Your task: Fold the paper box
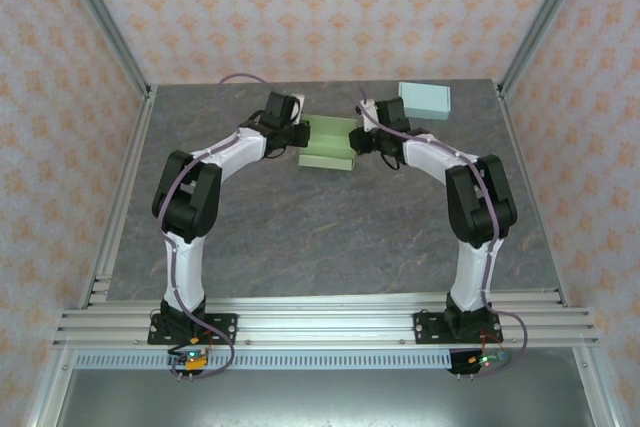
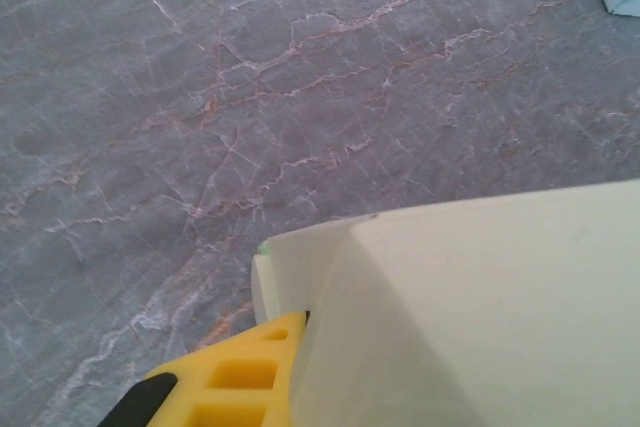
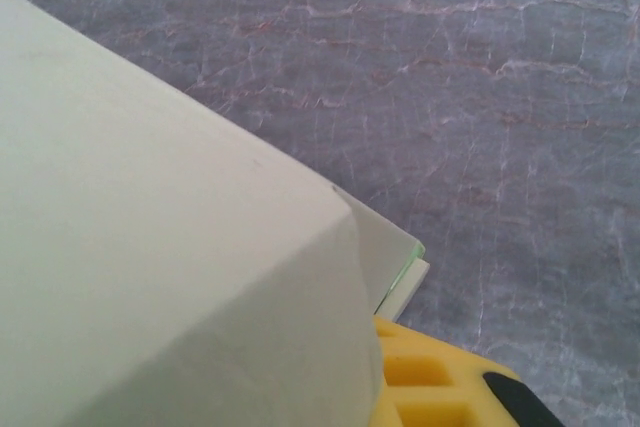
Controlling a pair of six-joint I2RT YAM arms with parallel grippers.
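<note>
Apparently, paper box (image 1: 328,144) (pale green) gripped

A grey, marble-veined counter (image 1: 330,237) spreads before me, evenly lit. Peach wallpaper with a pale floral print covers the 3 walls (image 1: 320,7) around it. 2 aluminium posts (image 1: 105,17) rise at the back corners, and aluminium rails (image 1: 330,319) line my near edge.

a lab rig: aluminium frame (image 1: 320,322), wallpapered walls (image 1: 320,7).
</note>
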